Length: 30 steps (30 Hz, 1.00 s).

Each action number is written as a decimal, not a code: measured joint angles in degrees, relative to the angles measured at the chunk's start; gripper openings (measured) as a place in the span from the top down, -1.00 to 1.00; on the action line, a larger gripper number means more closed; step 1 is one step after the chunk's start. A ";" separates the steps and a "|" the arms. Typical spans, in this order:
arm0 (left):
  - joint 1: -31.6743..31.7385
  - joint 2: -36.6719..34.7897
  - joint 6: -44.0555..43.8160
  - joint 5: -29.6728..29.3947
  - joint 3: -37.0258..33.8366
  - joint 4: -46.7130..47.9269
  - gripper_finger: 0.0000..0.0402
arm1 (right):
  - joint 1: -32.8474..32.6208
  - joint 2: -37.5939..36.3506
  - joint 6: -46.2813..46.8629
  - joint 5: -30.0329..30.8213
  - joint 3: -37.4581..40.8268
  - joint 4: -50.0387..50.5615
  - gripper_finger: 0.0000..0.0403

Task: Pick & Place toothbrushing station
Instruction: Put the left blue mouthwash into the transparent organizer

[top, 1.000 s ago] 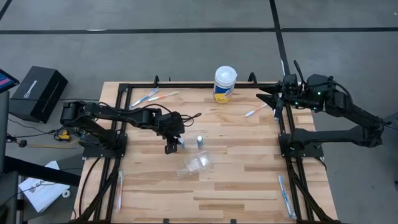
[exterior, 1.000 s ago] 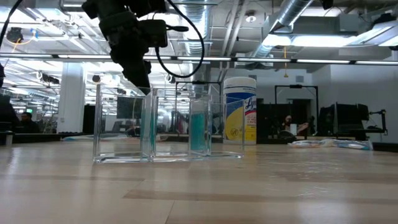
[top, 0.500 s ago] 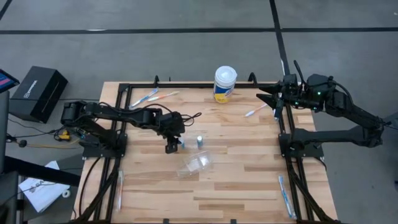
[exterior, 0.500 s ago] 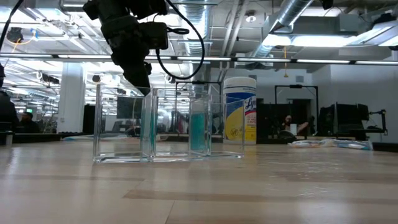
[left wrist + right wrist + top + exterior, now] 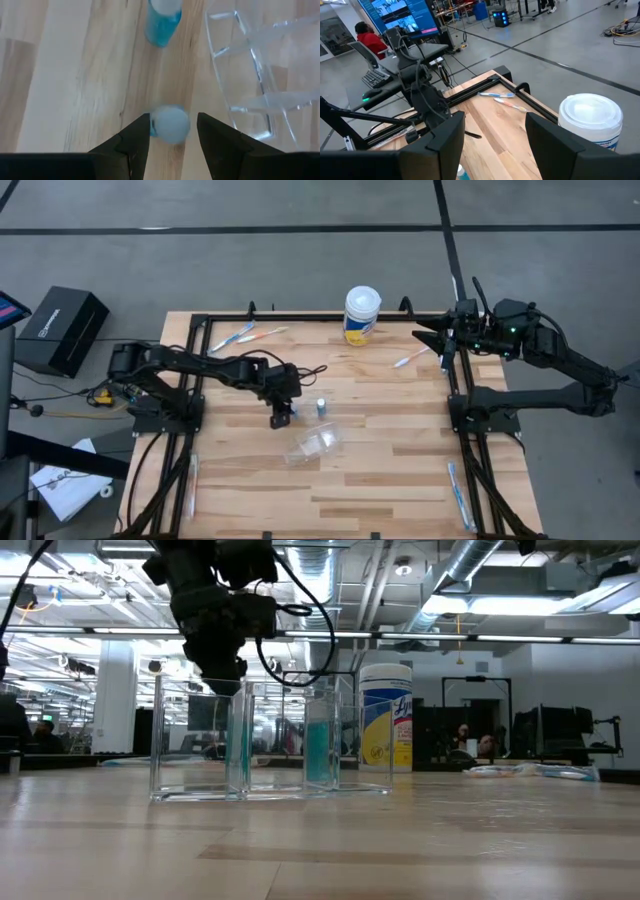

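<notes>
1. A clear plastic organizer (image 5: pixel 317 443) with several upright compartments stands near the middle of the worktop.
2. Just beyond it, two small blue tubes with pale caps (image 5: pixel 321 406) (image 5: pixel 169 124) stand upright, a little apart.
3. Two toothbrushes (image 5: pixel 247 334) lie flat at the far left corner, side by side.
4. Another toothbrush (image 5: pixel 411 358) lies at the far right.
5. More toothbrushes lie along the near left (image 5: pixel 192 485) and near right (image 5: pixel 458 496) edges.

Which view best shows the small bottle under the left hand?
The left wrist view: the small bottle stands white cap up between the open left hand. The high view shows the bottle only as a speck beside that hand. The low view shows it through the clear organizer. The right wrist view barely shows it.
</notes>
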<state>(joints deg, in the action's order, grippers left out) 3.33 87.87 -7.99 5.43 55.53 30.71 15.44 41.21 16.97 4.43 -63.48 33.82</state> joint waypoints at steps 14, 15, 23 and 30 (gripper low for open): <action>0.33 -0.01 -1.27 -1.05 -0.02 -0.94 0.25 | 0.00 0.01 -0.26 -0.09 0.00 0.02 0.00; 0.35 -0.01 -1.23 -1.07 -0.02 -1.01 0.28 | 0.00 0.01 -0.26 -0.09 0.00 0.02 0.00; 0.96 -0.08 -1.29 -0.55 0.00 -1.10 0.60 | 0.00 0.01 -0.47 -0.07 0.00 0.02 0.00; 1.59 -0.29 -1.29 -0.57 0.02 -0.70 0.60 | 0.00 0.01 -0.48 -0.07 0.00 0.02 0.00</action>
<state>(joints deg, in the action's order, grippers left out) 4.92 87.57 -9.28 4.86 55.55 30.01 15.44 41.22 16.49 4.36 -63.48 33.85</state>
